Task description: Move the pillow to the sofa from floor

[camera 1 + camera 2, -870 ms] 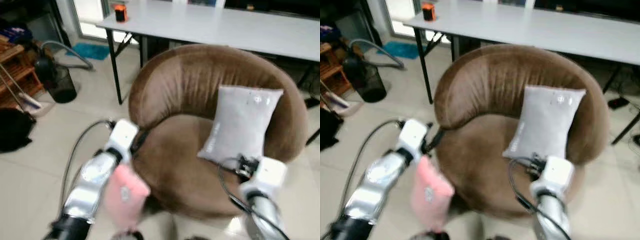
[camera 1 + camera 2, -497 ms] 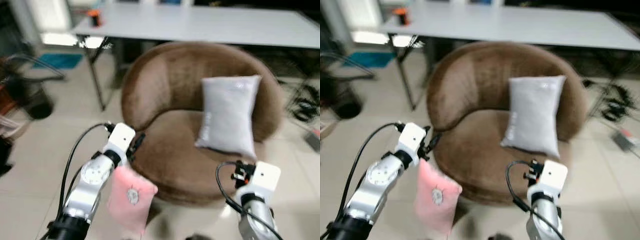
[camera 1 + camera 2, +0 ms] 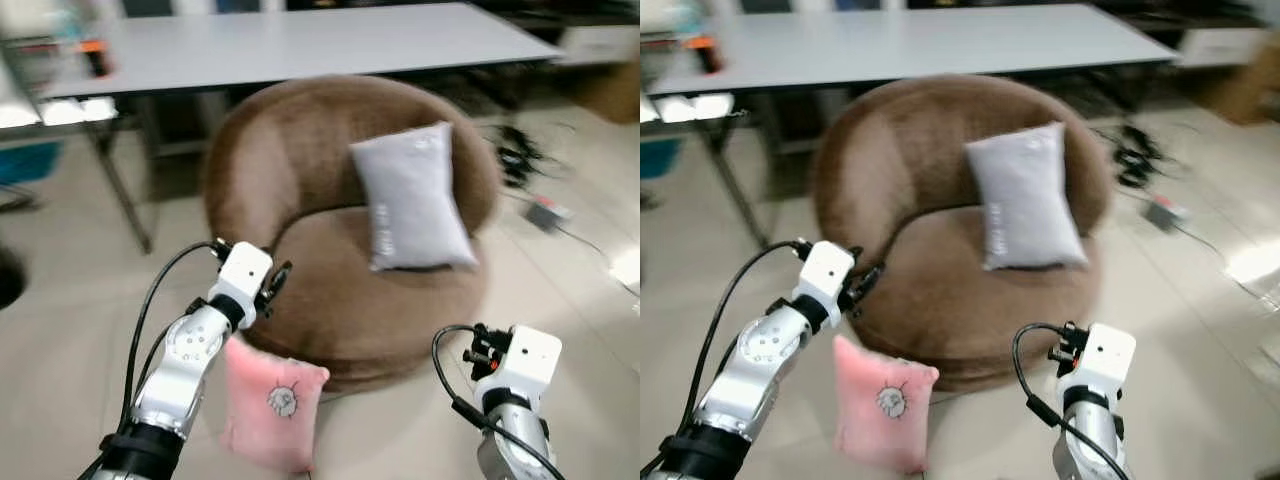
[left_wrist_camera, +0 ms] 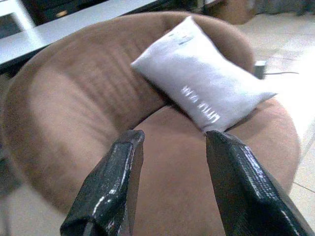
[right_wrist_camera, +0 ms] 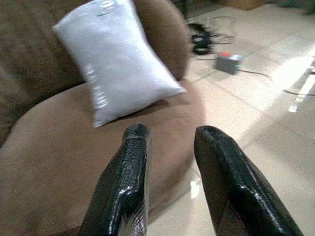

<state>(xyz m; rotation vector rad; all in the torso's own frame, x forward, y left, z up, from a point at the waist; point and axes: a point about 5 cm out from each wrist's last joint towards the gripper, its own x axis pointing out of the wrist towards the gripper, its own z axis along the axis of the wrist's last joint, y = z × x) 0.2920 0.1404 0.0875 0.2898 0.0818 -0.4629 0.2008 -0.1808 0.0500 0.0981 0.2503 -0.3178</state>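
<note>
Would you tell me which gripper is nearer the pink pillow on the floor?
Left. The left gripper hangs just above the square pink fabric pillow leaning against the sofa base; the right gripper is farther off, to its right.

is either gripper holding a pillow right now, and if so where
Nothing is held. The left gripper and right gripper are both open and empty; the pink pillow stands on the floor against the sofa, and the grey pillow rests on the seat.

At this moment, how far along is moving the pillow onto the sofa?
Done: nothing yet; a grey pillow leans on the brown sofa. In hand: nothing; left gripper and right gripper are open and empty. Left: the pink pillow sits on the floor by the sofa base.
</note>
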